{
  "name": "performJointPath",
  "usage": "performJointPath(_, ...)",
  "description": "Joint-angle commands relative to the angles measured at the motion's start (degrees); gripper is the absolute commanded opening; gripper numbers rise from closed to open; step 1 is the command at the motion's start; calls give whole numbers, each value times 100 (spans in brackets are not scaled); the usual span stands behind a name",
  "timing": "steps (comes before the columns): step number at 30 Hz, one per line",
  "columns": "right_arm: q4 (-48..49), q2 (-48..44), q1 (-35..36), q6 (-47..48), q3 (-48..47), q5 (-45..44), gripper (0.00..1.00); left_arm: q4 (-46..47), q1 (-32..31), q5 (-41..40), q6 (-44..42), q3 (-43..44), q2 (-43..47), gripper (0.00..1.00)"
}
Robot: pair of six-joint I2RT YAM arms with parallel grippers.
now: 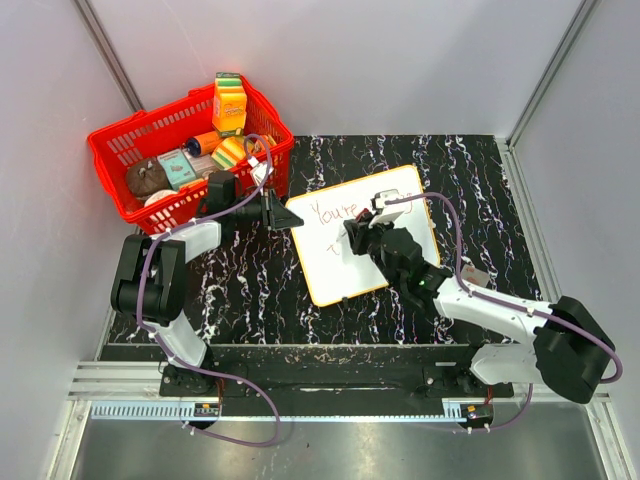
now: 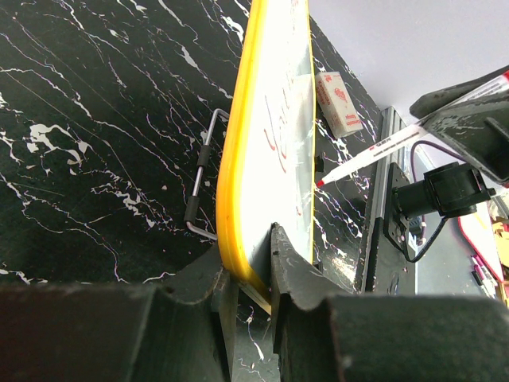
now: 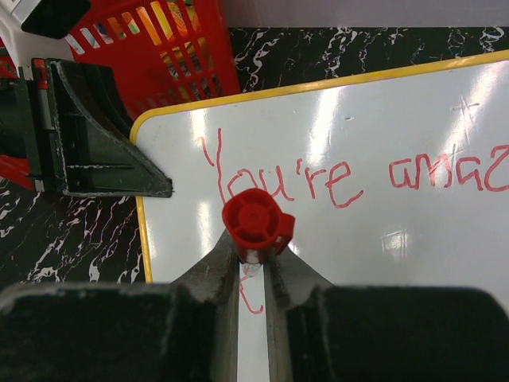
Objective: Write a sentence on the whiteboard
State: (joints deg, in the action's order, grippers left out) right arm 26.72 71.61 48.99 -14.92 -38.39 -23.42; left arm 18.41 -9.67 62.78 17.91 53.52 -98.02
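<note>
The whiteboard (image 1: 390, 262) lies tilted on the black marbled table, white with an orange-yellow rim. My left gripper (image 1: 294, 219) is shut on its left corner; in the left wrist view the fingers (image 2: 248, 267) clamp the yellow rim (image 2: 229, 167). My right gripper (image 1: 356, 238) is over the board's left part, shut on a red-capped marker (image 3: 254, 222) that points at the board. The marker's tip (image 2: 320, 182) is just off the surface. The sentence (image 3: 318, 179) begins "You're amaz" in red. A short red stroke (image 3: 249, 301) sits on a second line under it.
A red basket (image 1: 120, 135) full of groceries stands at the back left, right behind the left gripper. A small white eraser box (image 2: 338, 102) lies on the table beyond the board. A metal wire handle (image 2: 202, 177) shows beside the board's rim. Grey walls enclose the table.
</note>
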Motion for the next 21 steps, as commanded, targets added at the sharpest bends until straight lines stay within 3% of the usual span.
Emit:
performJointPath(1,158,37,-92,165,-336,-172,0,-400,-342,-407,-1229,-201,-227,0)
performJointPath(21,88,283,-197,-55,-169,4,0,-409,-342,-407,-1229,-192,-227,0)
